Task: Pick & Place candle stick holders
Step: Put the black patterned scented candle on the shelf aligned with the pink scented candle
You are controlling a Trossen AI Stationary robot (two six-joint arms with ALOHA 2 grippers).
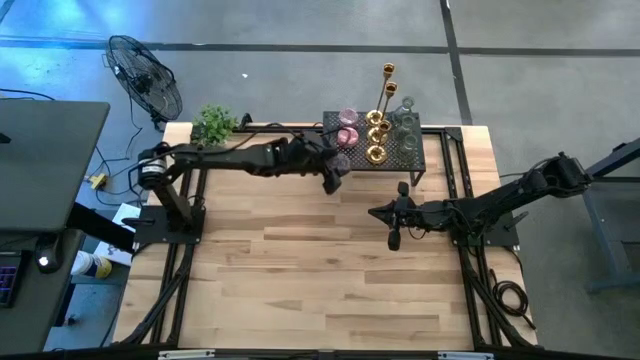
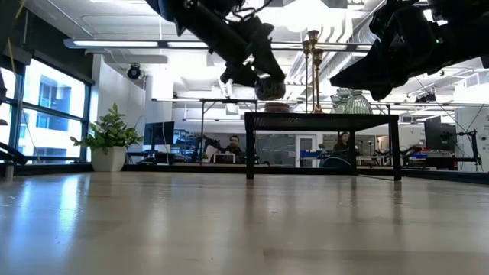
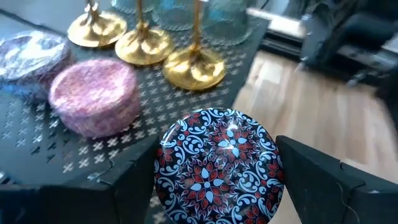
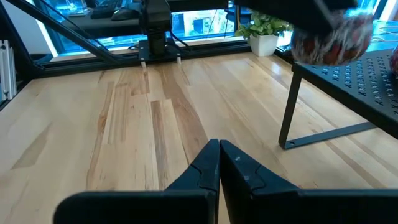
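Note:
A round candle stick holder (image 3: 219,163) with a red, blue and white flower pattern on black hangs between the fingers of my left gripper (image 3: 211,186), over the near left corner of the black mesh rack (image 1: 420,158). In the low view it (image 2: 269,89) is above the rack's top (image 2: 321,116). On the rack stand two pink cups (image 3: 93,96), gold holders (image 3: 194,67), tall brass sticks (image 1: 387,78) and clear glass cups (image 1: 405,122). My right gripper (image 4: 219,155) waits shut over the table, right of centre (image 1: 395,225). My left gripper pinches the round holder between its two fingers, one on each side of its rounded wall (image 3: 163,168). The fingers (image 3: 323,180) come slanting down from the table's left. The holder is lifted clear, just above the rack's near left corner.
A small potted plant (image 1: 215,123) stands at the table's far left corner, and a floor fan (image 1: 145,75) stands beyond it. The rack fills the far middle. Bare wooden tabletop (image 1: 300,270) lies in front of the rack and between the arms.

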